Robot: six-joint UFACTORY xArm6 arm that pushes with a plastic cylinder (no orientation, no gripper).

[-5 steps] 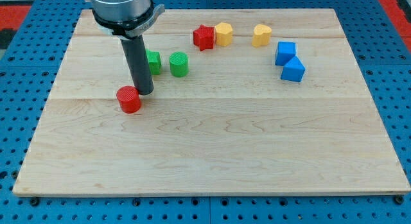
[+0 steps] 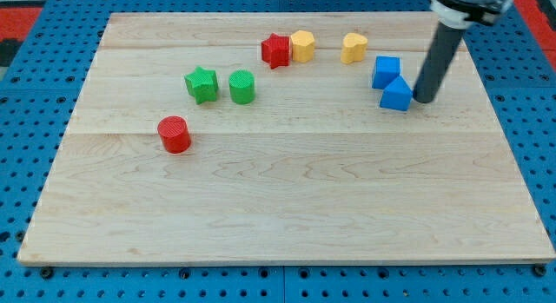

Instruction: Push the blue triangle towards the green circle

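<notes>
The blue triangle (image 2: 396,95) lies at the view's right on the wooden board, just below a blue cube (image 2: 386,72). My tip (image 2: 425,99) stands right beside the triangle on its right side, close to it or touching. The green circle (image 2: 242,86) sits left of the board's middle, well to the left of the triangle, next to a green star (image 2: 201,84).
A red star (image 2: 276,50), a yellow hexagon (image 2: 302,45) and a yellow heart (image 2: 354,48) lie along the view's top. A red cylinder (image 2: 175,134) sits at the left. The board's right edge (image 2: 508,121) is close behind the rod.
The rod has moved from the left side, beside the red cylinder and in front of the green star, across to the right of the blue triangle. No block has moved.
</notes>
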